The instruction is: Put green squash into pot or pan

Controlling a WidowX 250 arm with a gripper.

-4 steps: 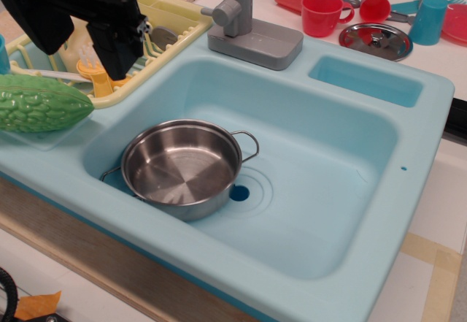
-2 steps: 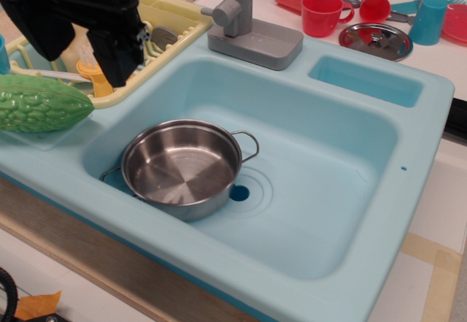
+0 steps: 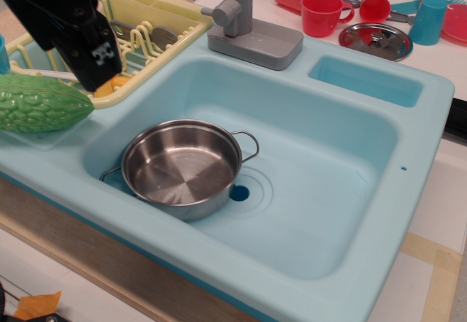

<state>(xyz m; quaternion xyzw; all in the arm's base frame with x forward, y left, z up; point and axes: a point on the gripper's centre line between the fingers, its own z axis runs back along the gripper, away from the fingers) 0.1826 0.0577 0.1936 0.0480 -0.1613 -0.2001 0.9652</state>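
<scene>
Nearest the front edge of the table (image 3: 438,212), a light-blue toy sink (image 3: 408,103) takes up most of the view. Its basin holds the pot (image 3: 181,167), a shallow shiny steel one standing upright toward the front-left part of the basin, with one wire handle pointing right and the other left. Just beside the pot, on the right, is the dark round drain hole (image 3: 239,193).

On the sink's left rim, toward the table's left edge, the green squash (image 3: 40,103) lies on its side on a pale clear mat (image 3: 44,141), its pointed end turned toward the basin. It is outside the pot and apart from it.

Just behind and above the squash hangs the black tool (image 3: 95,63); I cannot tell whether its fingers are apart or together, as the dark body hides them. It does not seem to touch the squash.

Behind it a yellow dish rack (image 3: 157,19) sits near the back-left corner. A grey faucet (image 3: 244,23) stands on the sink's back rim. Farther back, toward the back-right corner, stand red cups (image 3: 321,12), a teal cup (image 3: 428,19) and a flat steel lid (image 3: 375,40) with a knob.
</scene>
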